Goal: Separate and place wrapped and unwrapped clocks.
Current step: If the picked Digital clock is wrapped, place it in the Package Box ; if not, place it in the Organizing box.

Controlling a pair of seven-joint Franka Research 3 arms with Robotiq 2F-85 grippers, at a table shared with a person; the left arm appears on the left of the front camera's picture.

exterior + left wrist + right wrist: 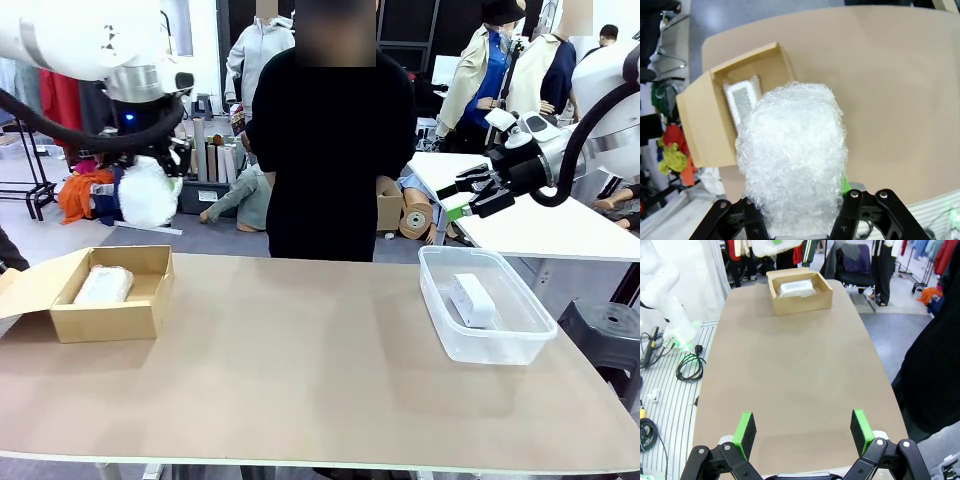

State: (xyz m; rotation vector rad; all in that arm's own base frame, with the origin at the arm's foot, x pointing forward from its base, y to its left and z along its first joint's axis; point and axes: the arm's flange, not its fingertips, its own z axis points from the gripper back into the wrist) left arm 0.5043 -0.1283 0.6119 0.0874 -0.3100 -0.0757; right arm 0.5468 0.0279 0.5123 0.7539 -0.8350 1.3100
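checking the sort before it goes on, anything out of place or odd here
Nothing stands out. One wrapped clock lies in the box, the bare clock in the bin, the bubble-wrap bundle in the left claw.

We identify the place as a robot test area set up in a garment workshop or storeroom. Clothes racks (920, 250), rolls of material (212, 158), floor cables (687, 367) and a plain worktable (300, 370) indicate this.

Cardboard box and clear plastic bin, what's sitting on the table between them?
Nothing: in the front view the tabletop between the cardboard box and the clear plastic bin is bare brown surface.
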